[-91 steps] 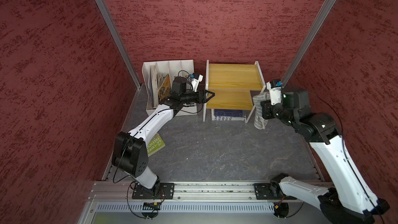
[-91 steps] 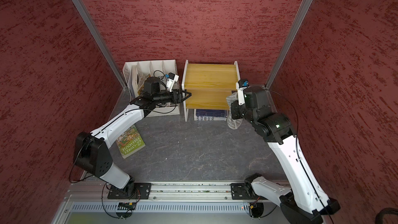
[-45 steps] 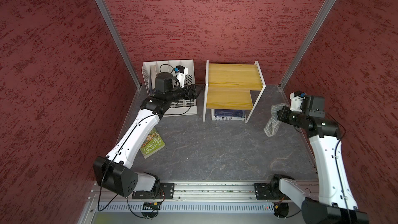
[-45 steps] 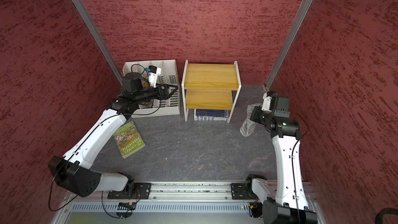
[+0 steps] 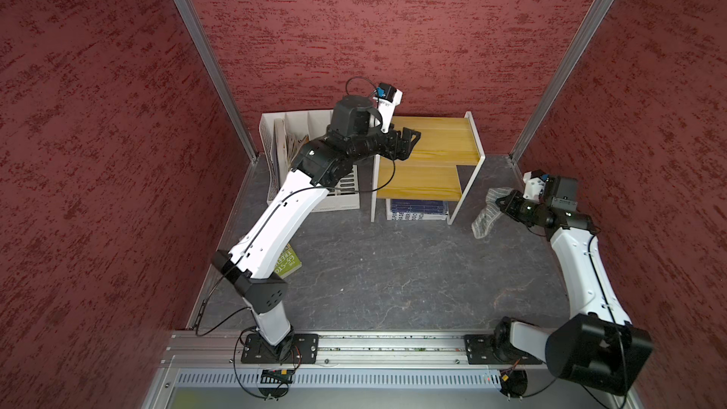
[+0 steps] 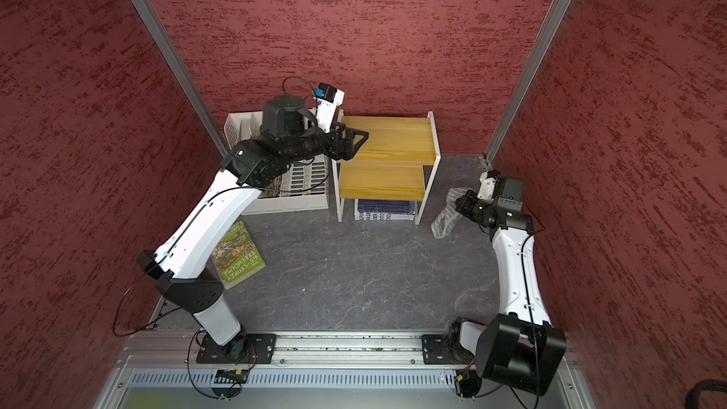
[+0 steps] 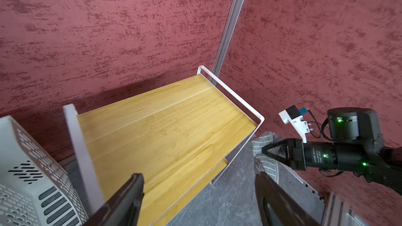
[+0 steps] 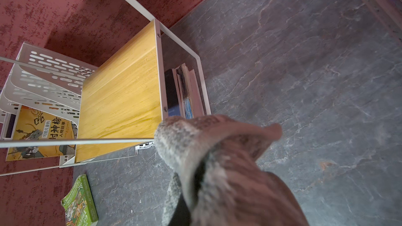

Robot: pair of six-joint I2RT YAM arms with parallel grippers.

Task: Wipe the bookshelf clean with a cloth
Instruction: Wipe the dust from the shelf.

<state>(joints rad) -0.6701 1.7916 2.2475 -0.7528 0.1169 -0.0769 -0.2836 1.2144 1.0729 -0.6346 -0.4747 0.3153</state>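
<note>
Broadly, the dark stone-patterned bench (image 5: 373,277) carries everything. At its back stands the bookshelf (image 5: 436,143), two stepped yellow boards between thin white side panels, with a few books (image 5: 417,209) lying flat beneath the lower board. Just beside it, on the robot's left, sits the white perforated file organizer (image 6: 303,186), which holds a yellow-covered book (image 8: 41,131). A green book (image 6: 236,255) lies flat nearer the front, beside the left arm (image 6: 204,230).

The cloth (image 5: 486,216), grey with pale stripes, hangs off to the bookshelf's right, apart from it. It is pinched in the closed right end effector (image 5: 500,204). The left end effector (image 5: 411,143) hovers over the upper board's left end, its jaws spread wide and holding nothing.
</note>
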